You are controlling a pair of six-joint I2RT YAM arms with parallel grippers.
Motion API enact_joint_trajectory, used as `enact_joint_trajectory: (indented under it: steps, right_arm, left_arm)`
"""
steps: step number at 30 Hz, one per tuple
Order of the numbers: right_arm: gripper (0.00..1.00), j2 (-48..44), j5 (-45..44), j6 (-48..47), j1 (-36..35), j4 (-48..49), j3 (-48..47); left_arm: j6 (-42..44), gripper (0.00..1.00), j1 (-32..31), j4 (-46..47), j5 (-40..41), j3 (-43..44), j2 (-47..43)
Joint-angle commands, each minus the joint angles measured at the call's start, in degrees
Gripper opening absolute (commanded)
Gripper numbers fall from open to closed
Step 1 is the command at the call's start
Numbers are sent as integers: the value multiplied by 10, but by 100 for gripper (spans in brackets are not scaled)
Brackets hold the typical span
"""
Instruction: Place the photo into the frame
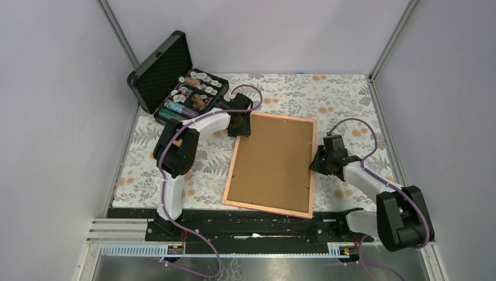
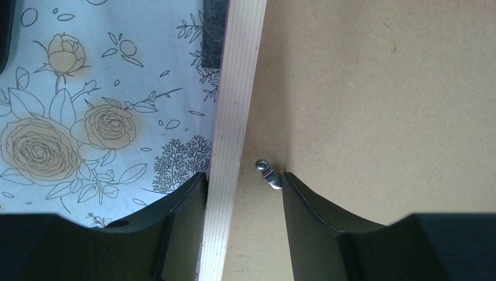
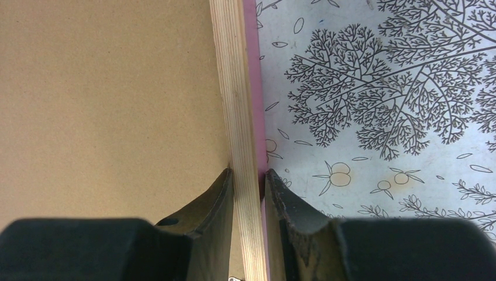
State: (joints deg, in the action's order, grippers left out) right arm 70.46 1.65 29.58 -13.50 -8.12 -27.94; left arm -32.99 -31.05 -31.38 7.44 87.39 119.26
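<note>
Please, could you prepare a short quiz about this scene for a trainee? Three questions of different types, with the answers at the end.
1. True or false: the frame lies face down, with its brown backing board showing on top.
2. Fill the gap: the small metal clip on the backing board sits just beside a finger of the ____ gripper.
3. Choose one: what does the right gripper pinch?
A. the wooden border of the frame
B. the metal clip
C. nothing, its fingers are spread wide over bare cloth

Key: 1 true. 2 left: the left gripper straddles the border there, with a gap on its inner side. 3 A.
</note>
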Motion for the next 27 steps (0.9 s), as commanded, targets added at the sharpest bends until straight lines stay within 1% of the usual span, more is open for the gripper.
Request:
enact_joint_trajectory:
  steps: [1, 6, 9, 12, 15, 19, 21, 22, 25, 27]
  right_arm:
    - [0, 13, 23, 4, -1, 6, 7]
    - [0, 13, 21, 5, -1, 6, 8]
    - [0, 13, 20, 5, -1, 6, 7]
    - [0, 13, 20, 5, -1, 6, 8]
    - [0, 13, 23, 4, -1, 6, 8]
    - [0, 13, 23, 4, -1, 6, 8]
    - [0, 15, 25, 4, -1, 6, 7]
    - [0, 15, 26, 4, -1, 7, 7]
    - [0, 17, 27, 3, -1, 7, 5]
    - [0, 17, 27, 3, -1, 7, 6]
  left_arm:
    - [87, 0, 32, -24, 37, -48, -12]
    - [98, 0, 45, -25, 109, -56, -33]
    - [78, 0, 49, 5, 124, -83, -60]
    - [68, 0, 49, 50, 111, -108, -82]
    - [84, 0, 49, 78, 100, -126, -100]
    - [96, 1, 49, 93, 21, -138, -138]
    - [90, 10, 49, 97, 1, -151, -160]
    - [88, 16, 49, 98, -6, -157, -172]
    - [78, 39, 49, 103, -16, -174, -197]
    - [73, 47, 49, 106, -20, -181, -205]
